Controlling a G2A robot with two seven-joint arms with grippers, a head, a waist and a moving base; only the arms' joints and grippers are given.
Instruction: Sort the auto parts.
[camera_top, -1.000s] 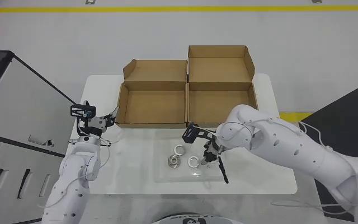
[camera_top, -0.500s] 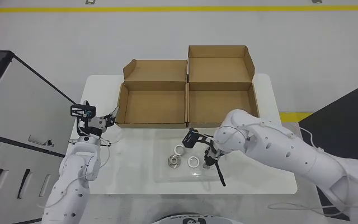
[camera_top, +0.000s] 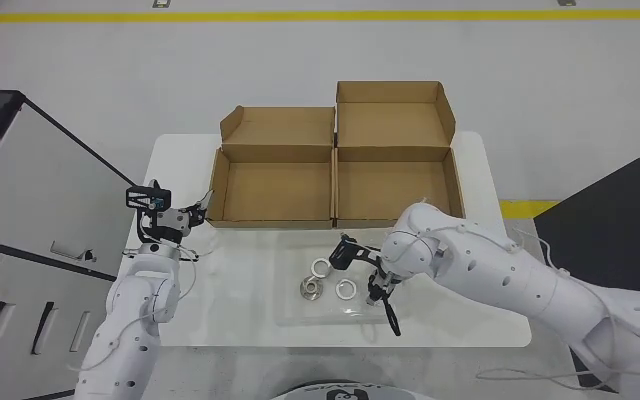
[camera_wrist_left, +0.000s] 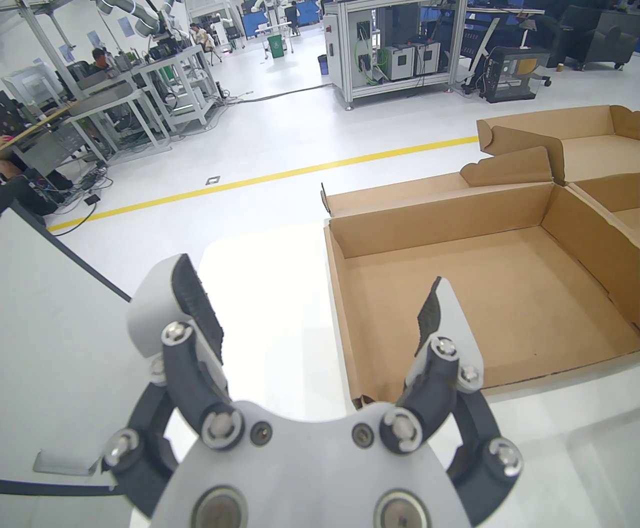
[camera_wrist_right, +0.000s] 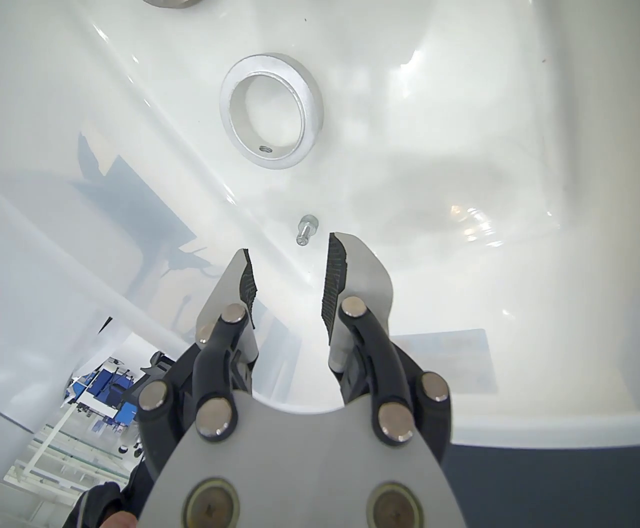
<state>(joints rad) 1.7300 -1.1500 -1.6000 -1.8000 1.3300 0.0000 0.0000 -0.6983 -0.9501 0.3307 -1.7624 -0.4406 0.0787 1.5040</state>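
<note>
At the 9 o'clock edge of the table (camera_top: 250, 300), the left gripper (camera_wrist_left: 312, 290) hung with its jaws spread wide and nothing between them, just beside the left cardboard box (camera_top: 277, 190). That box and the right cardboard box (camera_top: 395, 185) sat touching at 12 o'clock, lids folded back. Toward 6 o'clock lay 3 metal parts: a stepped bushing (camera_top: 311, 290), the far ring (camera_top: 322, 266) at its 1 o'clock and the near ring (camera_top: 347, 290) at its 3 o'clock. At 5 o'clock the right gripper (camera_wrist_right: 290, 246) pointed down, jaws partly spread and holding nothing, with a small bolt (camera_wrist_right: 304, 229) just beyond its tips.
</note>
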